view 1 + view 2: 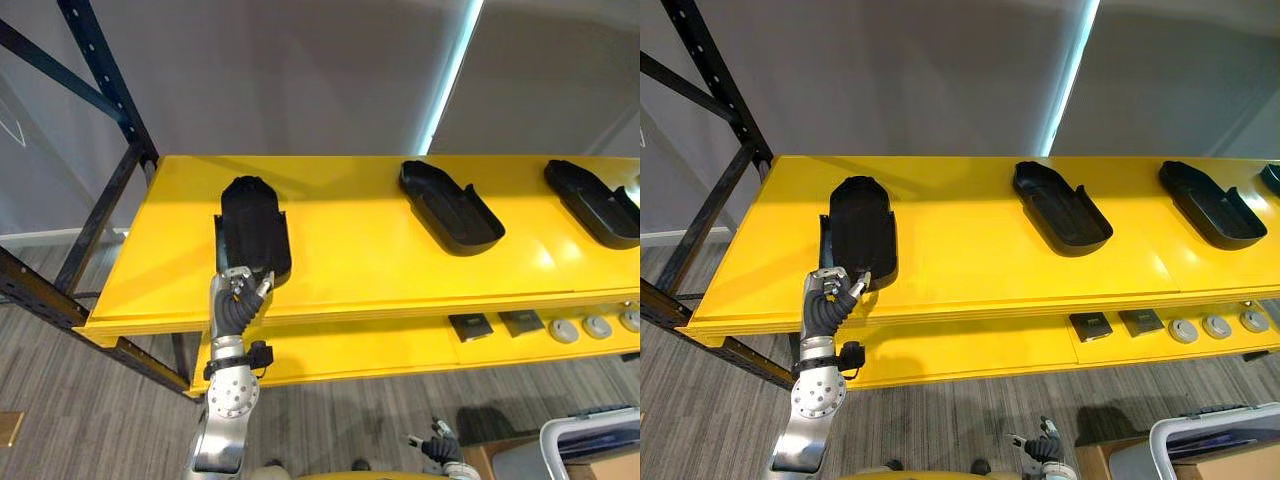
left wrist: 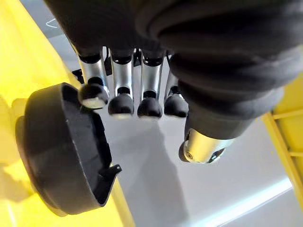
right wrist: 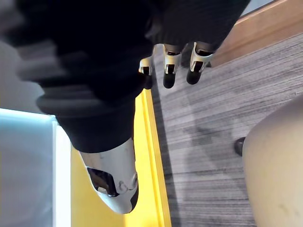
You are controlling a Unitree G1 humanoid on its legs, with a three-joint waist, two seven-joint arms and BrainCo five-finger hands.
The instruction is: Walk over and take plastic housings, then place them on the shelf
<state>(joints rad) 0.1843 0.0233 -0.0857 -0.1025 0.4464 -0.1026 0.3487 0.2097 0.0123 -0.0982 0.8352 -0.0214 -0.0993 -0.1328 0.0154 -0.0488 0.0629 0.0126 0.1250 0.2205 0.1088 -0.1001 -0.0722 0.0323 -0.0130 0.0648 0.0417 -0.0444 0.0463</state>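
Note:
Four black plastic housings lie open side up on the yellow upper shelf: one at the left, one in the middle, two at the right. My left hand reaches up at the shelf's front edge, just below the near end of the left housing. In the left wrist view its fingers are straight and apart from the thumb, their tips beside the housing's rim, not closed round it. My right hand hangs low near the floor, fingers relaxed, holding nothing.
A dark blue rack upright and brace stand at the shelf's left end. The lower yellow shelf carries small dark squares and round grey parts. A white-rimmed bin sits on the floor at lower right.

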